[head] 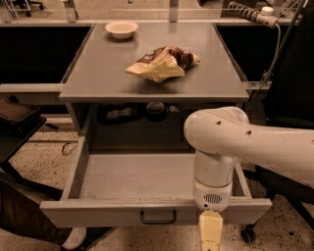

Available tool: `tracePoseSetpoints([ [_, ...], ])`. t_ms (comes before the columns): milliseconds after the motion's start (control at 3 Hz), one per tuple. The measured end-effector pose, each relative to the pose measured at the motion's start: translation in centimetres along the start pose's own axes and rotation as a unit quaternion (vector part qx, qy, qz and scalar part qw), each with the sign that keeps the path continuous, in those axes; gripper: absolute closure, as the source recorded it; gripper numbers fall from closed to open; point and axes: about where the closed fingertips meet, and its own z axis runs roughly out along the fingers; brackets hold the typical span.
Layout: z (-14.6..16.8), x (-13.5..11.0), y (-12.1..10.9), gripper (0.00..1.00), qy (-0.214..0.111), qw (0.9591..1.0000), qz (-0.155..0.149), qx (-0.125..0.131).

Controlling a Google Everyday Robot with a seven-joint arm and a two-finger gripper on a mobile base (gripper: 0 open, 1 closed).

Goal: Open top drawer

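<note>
The top drawer (pixel 147 176) stands pulled far out under the grey cabinet top, showing a plain grey inside with a few dark items at its back. Its front panel (pixel 98 213) runs along the bottom of the view, with a small black bracket handle (pixel 158 217) at its centre. My white arm reaches in from the right, and the wrist hangs over the drawer's front right part. My gripper (pixel 210 234) points down just in front of the front panel, right of the handle. Its tips run off the bottom edge of the view.
On the cabinet top (pixel 98 73) lie a crumpled chip bag (pixel 162 62) and a small white bowl (pixel 121 28). A dark chair (pixel 19 117) stands at the left, and a cable with a power strip (pixel 255 14) hangs at the right. Dark items sit inside the drawer, at its back.
</note>
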Motion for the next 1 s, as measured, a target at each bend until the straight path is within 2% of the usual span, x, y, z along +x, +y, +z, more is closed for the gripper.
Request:
tracePoseSetpoints([
  [333,0.0,0.0,0.0,0.00,0.000,1.0000,0.000,0.000],
  [667,0.1,0.5,1.0,0.00,0.001,0.9999,0.005,-0.009],
  [1000,0.4,1.8,4.1,0.00,0.001,0.9995,0.017,-0.028],
])
